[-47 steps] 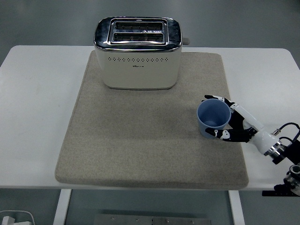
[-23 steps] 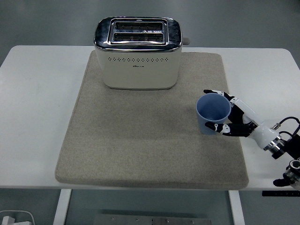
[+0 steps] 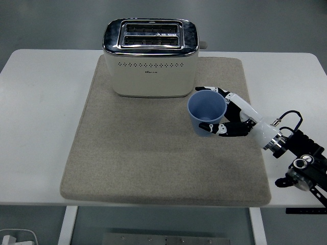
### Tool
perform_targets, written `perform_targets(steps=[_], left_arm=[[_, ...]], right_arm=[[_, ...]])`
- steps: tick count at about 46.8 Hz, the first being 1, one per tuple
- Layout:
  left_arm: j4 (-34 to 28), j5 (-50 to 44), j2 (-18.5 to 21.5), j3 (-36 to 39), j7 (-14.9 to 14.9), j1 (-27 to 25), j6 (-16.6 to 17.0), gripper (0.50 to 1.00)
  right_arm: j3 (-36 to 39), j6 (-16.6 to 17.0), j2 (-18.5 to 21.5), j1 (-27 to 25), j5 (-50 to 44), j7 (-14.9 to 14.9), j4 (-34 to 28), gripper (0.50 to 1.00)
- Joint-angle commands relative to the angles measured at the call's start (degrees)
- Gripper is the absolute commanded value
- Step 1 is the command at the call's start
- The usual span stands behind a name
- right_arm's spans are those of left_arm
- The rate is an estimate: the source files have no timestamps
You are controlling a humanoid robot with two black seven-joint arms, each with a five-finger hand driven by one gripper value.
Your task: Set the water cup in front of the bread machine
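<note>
One toaster [image 3: 150, 57] with two slots, one blue cup [image 3: 206, 113], one beige mat [image 3: 153, 158], one white table [image 3: 41, 122], one robot hand [image 3: 230, 118].

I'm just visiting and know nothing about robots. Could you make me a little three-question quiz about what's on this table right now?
1. True or false: the right hand grasps the blue cup.
2. What does the toaster stand on? A) bare white table B) grey mat C) a tray
3. Fill in: the cup's open mouth faces ____.

Key: 1 true. 2 B, the grey mat, which lies on the white table. 3 up; the cup is upright, near the toaster's front right corner.
</note>
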Motion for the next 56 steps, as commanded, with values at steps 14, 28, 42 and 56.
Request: perform_targets(steps=[14, 28, 42, 56], left_arm=[[0.0, 0.0, 0.0, 0.0, 0.0, 0.0, 0.0, 1.000], [0.0, 0.0, 0.0, 0.0, 0.0, 0.0, 0.0, 1.000], [0.0, 0.0, 0.0, 0.0, 0.0, 0.0, 0.0, 1.000], [0.0, 0.0, 0.0, 0.0, 0.0, 0.0, 0.0, 1.000]], right_arm=[[-8.1, -1.5, 6.5, 7.9, -0.2, -1.1, -3.8, 0.709], [-11.3, -2.3, 15.3, 11.7, -0.4, -1.1, -9.4, 0.709], [-13.6, -3.1, 22.1, 15.5, -0.4, -1.1, -15.3, 0.711], [-15.5, -3.0, 23.4, 18.4, -0.2, -1.1, -21.7, 0.715]])
